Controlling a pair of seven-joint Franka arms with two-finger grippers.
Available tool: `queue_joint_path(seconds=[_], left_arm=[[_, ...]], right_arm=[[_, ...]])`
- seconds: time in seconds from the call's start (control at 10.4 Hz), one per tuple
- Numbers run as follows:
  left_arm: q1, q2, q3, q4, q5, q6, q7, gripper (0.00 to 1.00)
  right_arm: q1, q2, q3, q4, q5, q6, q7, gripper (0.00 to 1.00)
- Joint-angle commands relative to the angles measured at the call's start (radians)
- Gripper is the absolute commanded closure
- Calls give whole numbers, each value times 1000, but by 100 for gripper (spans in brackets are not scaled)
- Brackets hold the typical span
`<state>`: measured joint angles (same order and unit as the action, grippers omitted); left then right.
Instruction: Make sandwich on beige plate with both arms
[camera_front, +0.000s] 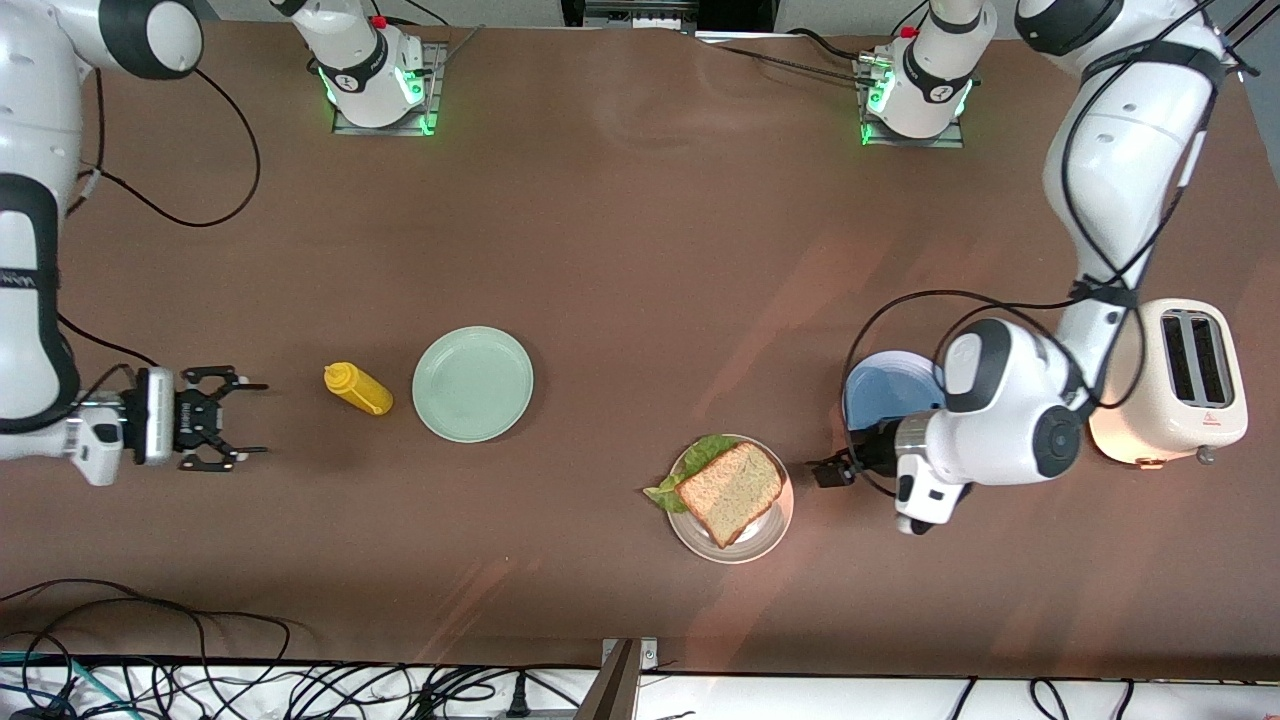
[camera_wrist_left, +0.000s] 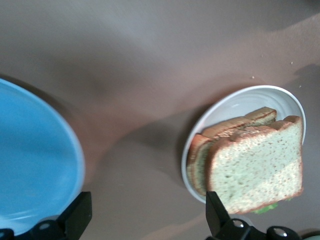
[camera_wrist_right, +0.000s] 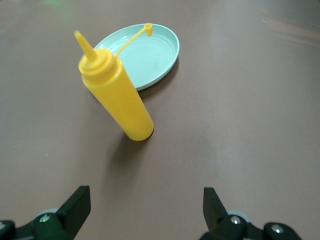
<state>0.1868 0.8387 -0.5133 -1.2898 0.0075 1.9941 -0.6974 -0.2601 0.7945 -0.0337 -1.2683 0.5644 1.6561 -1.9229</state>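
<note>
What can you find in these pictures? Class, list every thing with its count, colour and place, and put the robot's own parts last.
sandwich: 1, brown bread with green lettuce, on the beige plate
beige plate: 1, beige, nearest the front camera of the three plates
blue plate: 1, blue, toward the left arm's end, partly under the left arm
green plate: 1, mint green, toward the right arm's end
bottle: 1, yellow, cap off its spout, beside the green plate
toaster: 1, cream, at the left arm's end of the table
table: 1, brown
left gripper: 1, black, open, between the blue plate and the beige plate
right gripper: 1, black, open, beside the bottle
</note>
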Motion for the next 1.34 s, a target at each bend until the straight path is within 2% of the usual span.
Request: queue_joint_path(seconds=[0.0,0.19,0.48,0.77,1.05,1.25], left_arm=[[71,-137,1,-20,54,-121,116,0],[111,-217,15,-22,66,-193,217,0],[149,-288,13,-20,159,-277,274,0],[207,-338,13,-20,175,-291,364,0],[256,-392,13,-19,174,-362,470,0],[272,-406,7,-14,170,-382,480,0]], right_arm=[[86,-216,-83,-204,-67,59,228,0],[117,-308,-83,-218,-176,57,481,0],[194,-466,-83,-282,-306,47,929,0],[248,-560,-84,-309,-359,8,1242,0],[311,-629,-84,-307,-389,-56,1554,0],[357,-675,-84,-309,-449,-67,1686,0]])
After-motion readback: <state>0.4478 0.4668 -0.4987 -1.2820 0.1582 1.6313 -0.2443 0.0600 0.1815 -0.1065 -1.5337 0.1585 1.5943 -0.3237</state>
